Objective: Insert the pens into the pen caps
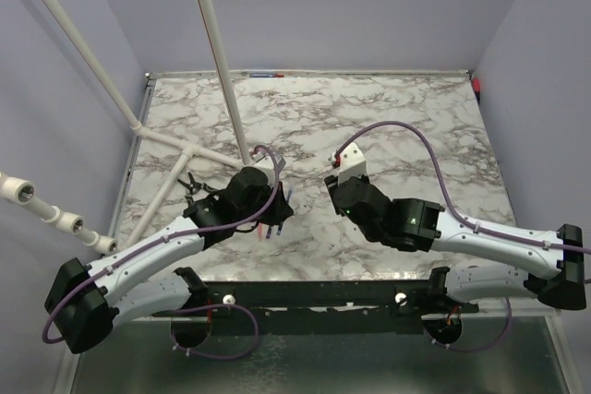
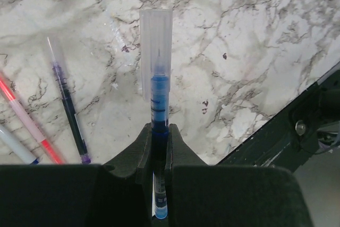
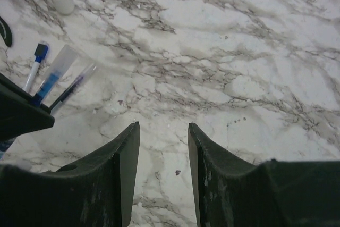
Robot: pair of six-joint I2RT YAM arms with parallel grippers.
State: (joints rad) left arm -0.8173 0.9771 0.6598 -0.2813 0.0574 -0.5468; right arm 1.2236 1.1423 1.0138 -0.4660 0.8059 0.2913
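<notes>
On the marble table (image 1: 397, 108), the left gripper (image 2: 158, 133) is clamped on the blue pen (image 2: 159, 104), with a clear cap (image 2: 155, 41) over the pen's tip. The right gripper (image 3: 163, 147), to its right, stands half open and empty. This pen looks capped, and so does the dark pen (image 2: 69, 104) beside the red pen (image 2: 26, 120) just left of the left gripper.

White left arm (image 1: 157, 248) and right arm (image 1: 503, 239), black joints (image 1: 413, 220), purple cables (image 1: 432, 156).
</notes>
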